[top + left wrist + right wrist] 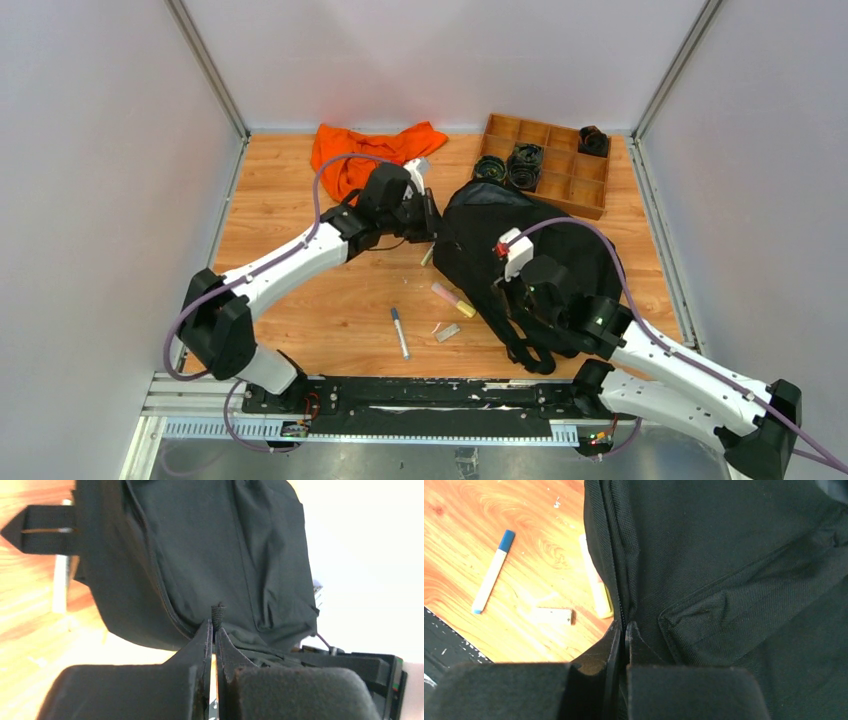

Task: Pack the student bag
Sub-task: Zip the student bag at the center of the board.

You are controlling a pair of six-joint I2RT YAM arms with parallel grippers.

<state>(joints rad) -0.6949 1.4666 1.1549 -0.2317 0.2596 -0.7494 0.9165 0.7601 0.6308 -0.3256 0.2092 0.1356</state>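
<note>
The student bag [520,235] is a big black backpack lying right of the table's middle. My left gripper [434,222] is at its left edge. In the left wrist view the left gripper [214,630] is shut on a short black zipper pull cord [218,613], which sticks up between the fingertips, and the bag [210,555] hangs beyond. My right gripper [500,292] rests on the bag's near left side. In the right wrist view the right gripper [625,629] is shut on the bag's zipper seam [620,580], pinching the fabric edge.
A blue-capped white marker [400,332], a pink and yellow highlighter [452,299] and a small white block [448,332] lie to the left of the bag. An orange cloth [375,150] sits at the back. A wooden compartment tray [575,185] holds black coiled items at back right.
</note>
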